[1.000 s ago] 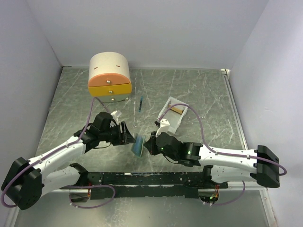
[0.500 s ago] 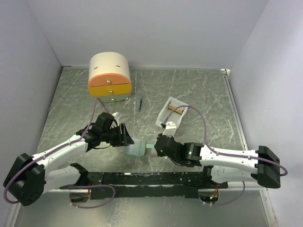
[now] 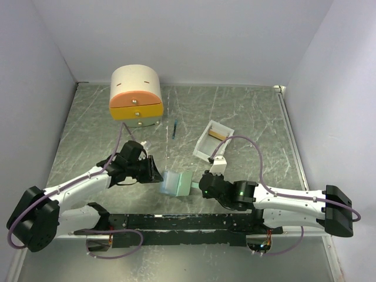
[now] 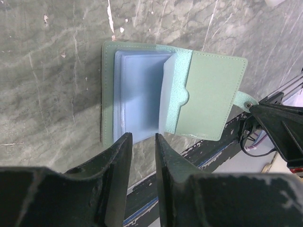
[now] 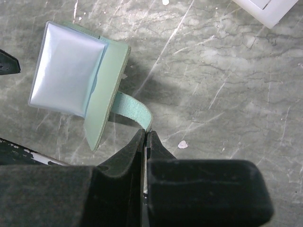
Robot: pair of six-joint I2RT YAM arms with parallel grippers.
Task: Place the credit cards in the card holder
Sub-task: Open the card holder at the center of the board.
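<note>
One pale mint-green, wallet-like card holder lies open on the grey marbled table, near its front edge and between the two grippers. Its left half carries a stack of cloudy blue-grey plastic sleeves, and its right half is a plain green flap with stitched edges. A thin green strap curves from the flap's outer edge.

The right gripper has its black fingers pressed together on the end of that strap, just right of the holder. The left gripper sits at the holder's left side, over the near edge of the sleeves. Its two fingers stand a narrow gap apart with nothing between them.

Farther back and to the right, well apart from the holder, a white open rectangular tray lies at an angle. A gold-brown flat card rests inside its far end. A thin blue stick lies on the table left of the tray. At the far left of the table stands a cream-and-orange rounded drawer box.
</note>
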